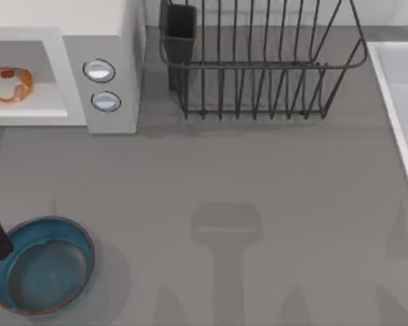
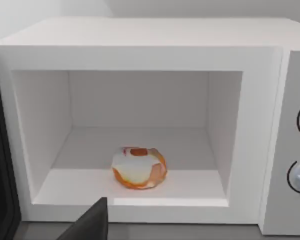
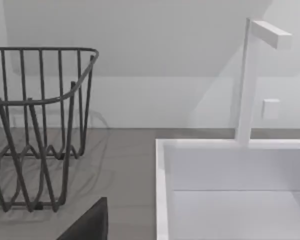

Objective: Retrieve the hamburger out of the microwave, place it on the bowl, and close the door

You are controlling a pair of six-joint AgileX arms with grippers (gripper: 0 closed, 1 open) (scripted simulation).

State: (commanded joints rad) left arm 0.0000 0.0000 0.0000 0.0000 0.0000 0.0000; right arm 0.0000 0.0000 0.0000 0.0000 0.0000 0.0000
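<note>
The microwave [image 1: 61, 75] stands open at the tabletop's [image 1: 258, 204] far left corner. The hamburger [image 2: 139, 167] is seen inside its cavity, on the floor near the front. The bowl [image 1: 42, 265] sits on the tabletop in front of the microwave, well apart. A dish rack [image 1: 258, 61] stands beside the microwave. Claw states cannot be told.

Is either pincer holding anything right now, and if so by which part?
Nothing is held. The hamburger lies alone on the microwave floor, and the bowl sits empty on the table.
</note>
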